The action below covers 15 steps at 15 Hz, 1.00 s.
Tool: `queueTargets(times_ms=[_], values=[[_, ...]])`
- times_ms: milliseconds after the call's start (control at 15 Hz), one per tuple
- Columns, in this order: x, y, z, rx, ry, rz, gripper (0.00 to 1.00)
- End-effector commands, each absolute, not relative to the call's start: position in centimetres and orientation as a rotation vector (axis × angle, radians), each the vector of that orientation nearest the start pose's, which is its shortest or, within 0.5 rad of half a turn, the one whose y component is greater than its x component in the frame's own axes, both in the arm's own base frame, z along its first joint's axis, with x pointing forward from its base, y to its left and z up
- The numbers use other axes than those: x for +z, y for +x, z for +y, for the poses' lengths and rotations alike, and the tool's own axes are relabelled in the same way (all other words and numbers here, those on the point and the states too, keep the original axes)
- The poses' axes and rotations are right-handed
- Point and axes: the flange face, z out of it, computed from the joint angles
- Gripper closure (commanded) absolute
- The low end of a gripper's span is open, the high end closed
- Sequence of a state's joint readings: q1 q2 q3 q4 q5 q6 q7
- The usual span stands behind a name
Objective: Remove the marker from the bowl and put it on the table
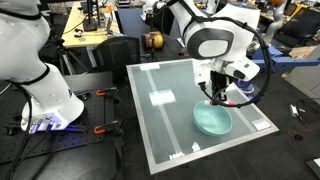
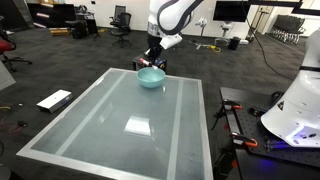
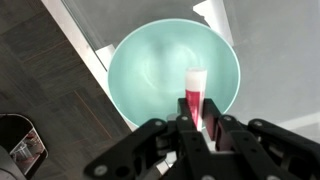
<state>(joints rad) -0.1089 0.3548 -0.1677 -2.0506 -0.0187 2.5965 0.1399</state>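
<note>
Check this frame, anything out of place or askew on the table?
Nothing really: the marker is held in my gripper, above the bowl. The bowl sits close to an edge of the table. No spill or damage shows.

— Look past your work area: you have a cluttered pale wooden workbench (image 1: 85, 35) at the back in an exterior view, with a round yellow spool-shaped object (image 1: 152, 41) near it.

— And on the ground?

— In an exterior view you see a flat white rectangular panel (image 2: 54, 100) lying on the dark grey carpet floor (image 2: 70, 55). A black office chair (image 2: 121, 17) stands far behind it.

— Your wrist view shows that carpet too, and a round dark object (image 3: 18, 148) in the lower left corner, too blurred to name.
</note>
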Motion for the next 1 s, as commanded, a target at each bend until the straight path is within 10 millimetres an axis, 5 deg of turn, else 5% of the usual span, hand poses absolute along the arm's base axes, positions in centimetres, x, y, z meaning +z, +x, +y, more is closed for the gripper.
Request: queueTargets(times_ms=[0, 400, 933], values=[[31.8, 57.6, -14.2, -0.328, -3.17, 0.535, 0.95], [33.7, 57.9, -8.6, -0.347, -3.223, 0.268, 0.95], [32.3, 58.2, 0.5, -0.214, -3.241, -0.145, 0.95]])
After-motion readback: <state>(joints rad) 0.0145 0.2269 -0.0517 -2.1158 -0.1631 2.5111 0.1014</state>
